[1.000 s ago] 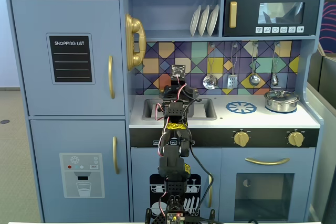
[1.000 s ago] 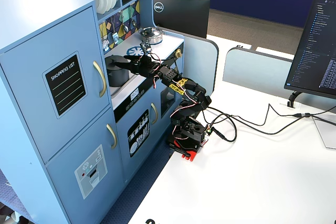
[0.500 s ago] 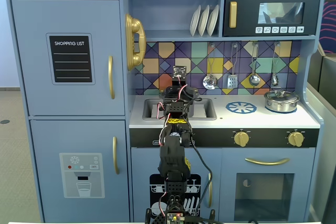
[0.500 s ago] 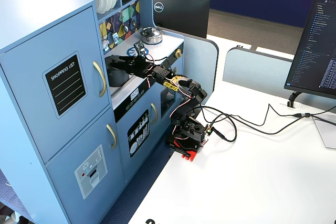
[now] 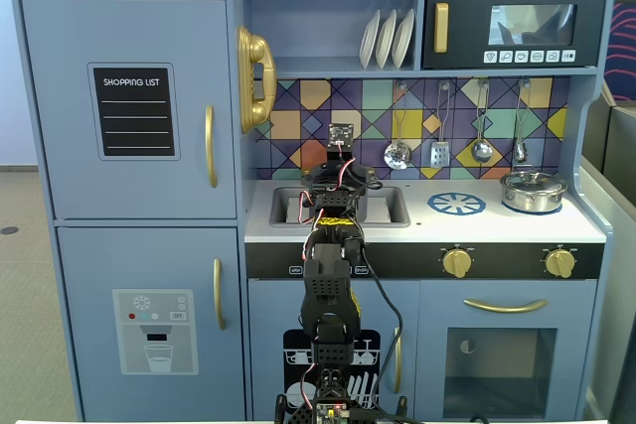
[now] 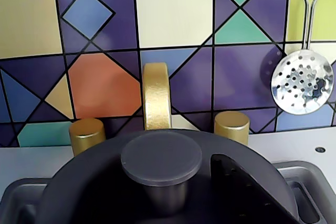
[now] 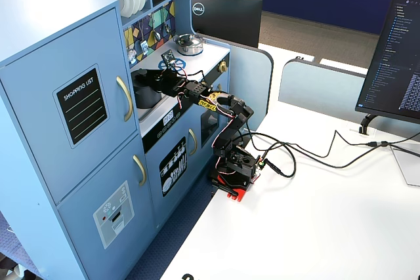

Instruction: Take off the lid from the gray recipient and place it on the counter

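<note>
One lid matters here; it sits on the pot in the sink, directly below the gold tap in the wrist view. It looks rigid, light and matte, so the knob at its centre is the natural place to pinch. I cannot tell how the jaws of the gripper stand. Left of the tap, the fridge wall crowds the sink. Right of it, the counter lies bare around the burner, up to the silver pot; hanging utensils overhead limit lift.
</note>
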Action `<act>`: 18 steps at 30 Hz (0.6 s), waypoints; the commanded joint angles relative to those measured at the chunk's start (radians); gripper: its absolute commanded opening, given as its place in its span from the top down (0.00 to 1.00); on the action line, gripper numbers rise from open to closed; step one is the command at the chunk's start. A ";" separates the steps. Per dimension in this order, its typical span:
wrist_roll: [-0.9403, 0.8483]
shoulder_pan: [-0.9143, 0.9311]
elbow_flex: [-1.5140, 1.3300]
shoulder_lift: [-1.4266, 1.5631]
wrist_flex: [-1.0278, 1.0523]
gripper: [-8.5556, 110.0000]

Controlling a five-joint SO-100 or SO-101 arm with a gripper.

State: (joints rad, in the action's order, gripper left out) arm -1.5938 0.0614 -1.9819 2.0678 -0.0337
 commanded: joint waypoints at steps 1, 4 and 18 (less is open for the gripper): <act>0.005 -0.005 0.063 -0.002 -0.040 0.93; 0.011 -0.009 0.069 -0.002 -0.046 0.93; -0.026 -0.026 0.167 0.037 -0.025 0.93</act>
State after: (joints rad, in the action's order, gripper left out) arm -1.6076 0.0322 -1.8883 2.0601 -0.0491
